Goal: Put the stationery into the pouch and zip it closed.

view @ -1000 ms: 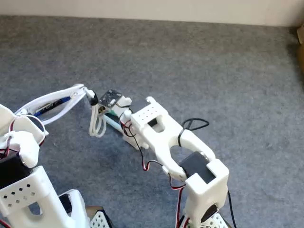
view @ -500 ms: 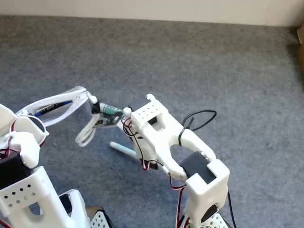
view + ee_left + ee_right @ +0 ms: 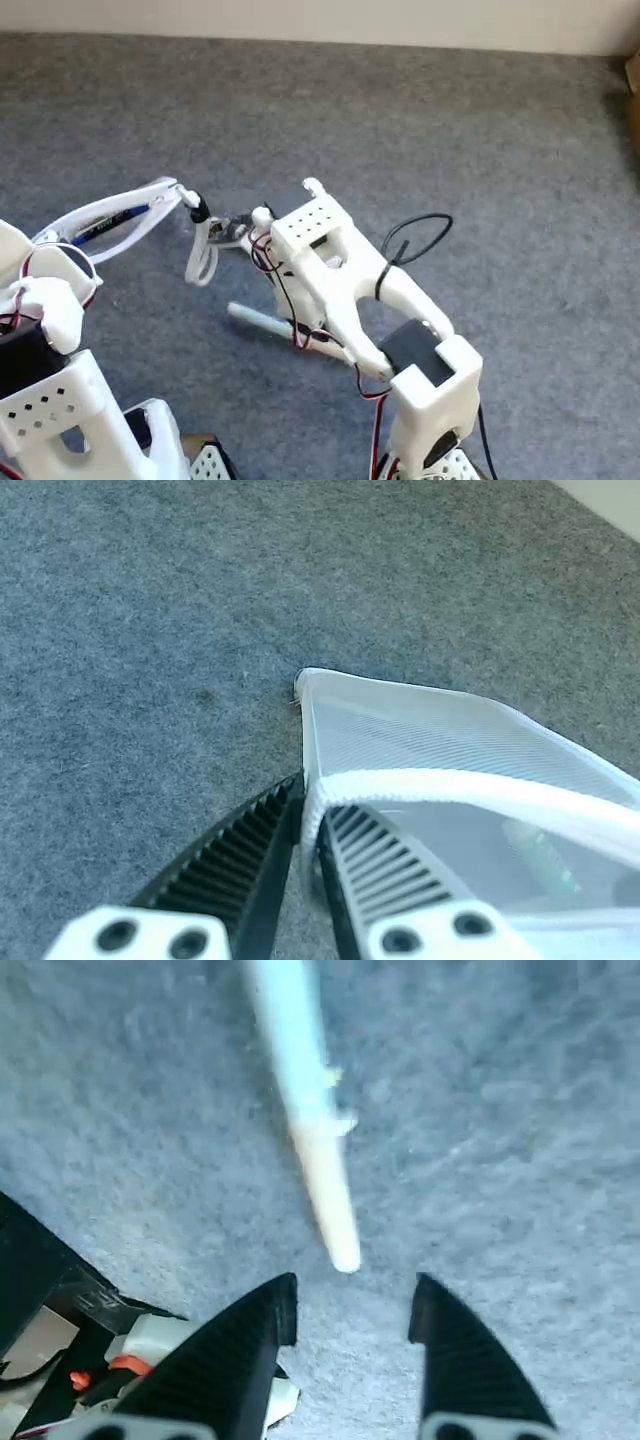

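Currently the loading step is in hand; zipping has not begun. The left gripper [image 3: 305, 798] is pinched on the rim of the white mesh pouch [image 3: 430, 735] and holds it clear of the grey carpet [image 3: 480, 130]. A greenish item shows faintly through the mesh, so the pouch appears partly filled.

The right gripper [image 3: 352, 1285] hangs over the carpet with its jaws spread and nothing between them. A pale pen [image 3: 310, 1130] lies flat on the carpet just beyond the jaw tips, pointing away from them. In the high view the pen [image 3: 262, 319] lies under the right gripper, below the pouch [image 3: 110, 218] and apart from it.

Next move, as judged:
1. Lower the right gripper so the jaws straddle the pen across its barrel.
2. Close, lift, and carry it to the pouch end where the strap loop [image 3: 203, 258] hangs.

Clearances:
- Open carpet lies beyond both arms, up to the wall [image 3: 320, 20].
- The room between the two arms is tight.
- The strap loop and the right arm's black cable [image 3: 420, 232] are snag risks.
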`<action>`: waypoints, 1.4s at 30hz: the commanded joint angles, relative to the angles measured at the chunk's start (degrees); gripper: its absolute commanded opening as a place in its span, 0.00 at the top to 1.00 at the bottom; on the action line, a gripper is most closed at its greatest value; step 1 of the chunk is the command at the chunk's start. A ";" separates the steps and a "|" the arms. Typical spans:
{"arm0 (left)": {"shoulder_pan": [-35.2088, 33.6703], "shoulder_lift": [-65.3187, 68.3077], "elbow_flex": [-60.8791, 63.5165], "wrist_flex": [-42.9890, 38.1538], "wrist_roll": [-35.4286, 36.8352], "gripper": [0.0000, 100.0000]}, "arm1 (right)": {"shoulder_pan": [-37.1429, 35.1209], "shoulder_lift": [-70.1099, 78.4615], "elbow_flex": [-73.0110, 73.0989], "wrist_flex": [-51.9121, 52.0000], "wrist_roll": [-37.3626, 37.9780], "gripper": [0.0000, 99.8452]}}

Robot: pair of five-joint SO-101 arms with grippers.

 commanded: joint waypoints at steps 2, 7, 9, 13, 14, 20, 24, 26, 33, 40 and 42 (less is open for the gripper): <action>-0.48 -0.04 -0.66 -1.85 0.44 0.99 | -5.32 -1.10 -3.21 1.10 -0.97 0.84; -0.48 -0.04 -0.66 -1.85 0.44 0.99 | -10.51 -0.66 -3.30 -2.51 -3.08 0.86; -0.48 -0.04 -0.66 -1.85 0.44 0.99 | -11.65 -0.66 -3.21 -5.76 -6.86 0.87; -0.48 -0.04 -0.66 -1.85 0.44 0.99 | -13.05 -0.57 -3.21 -10.77 -9.58 0.87; -0.48 -0.04 -0.66 -1.85 0.44 0.99 | -13.32 -0.57 -3.21 -11.91 -9.76 0.87; -0.57 -0.04 -0.66 -1.85 0.44 0.99 | -13.85 -0.57 -3.03 -17.63 -9.76 0.87; -0.48 -0.04 -0.66 -1.85 0.44 0.99 | -14.46 -0.57 1.01 -24.13 -9.76 0.87; -0.48 -0.04 -0.66 -1.85 0.44 0.99 | -15.08 -0.57 4.09 -28.44 -9.76 0.87; -0.66 -0.04 -0.57 -1.67 0.44 0.99 | -15.96 -0.57 9.54 -36.18 -9.41 0.87; -0.66 -0.04 -0.57 -1.49 0.44 0.99 | -15.96 -0.40 11.91 -38.29 -9.41 0.87; -0.66 -0.04 -0.57 -1.41 0.44 0.99 | -15.96 -0.40 12.44 -38.29 -9.41 0.88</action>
